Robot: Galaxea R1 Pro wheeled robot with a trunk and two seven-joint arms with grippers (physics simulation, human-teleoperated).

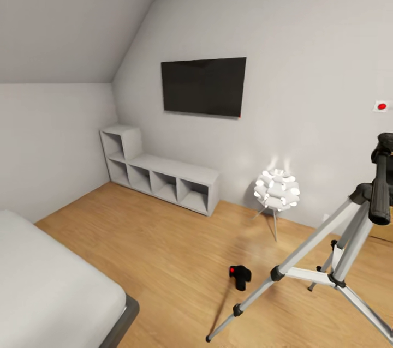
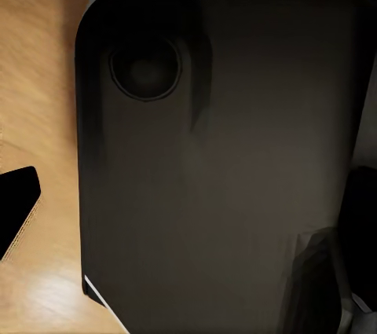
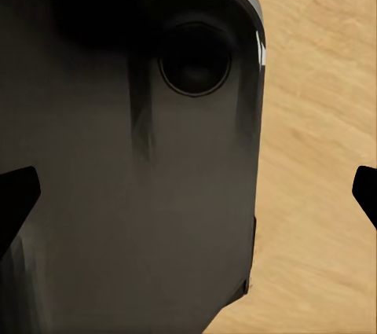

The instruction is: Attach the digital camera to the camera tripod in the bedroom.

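Note:
The digital camera, small and black with a red button on top, lies on the light wood floor of the bedroom. Just to its right stands the camera tripod on silver legs, its black head and pan handle at the head view's right edge; nothing sits on the head. My left gripper and right gripper hang over my own black base, far from both. Each has its fingertips spread wide with nothing between them.
A grey-framed bed with a white mattress fills the near left. White cube shelves line the far wall under a black TV. A glowing white lamp stands behind the tripod. Open floor lies before the camera.

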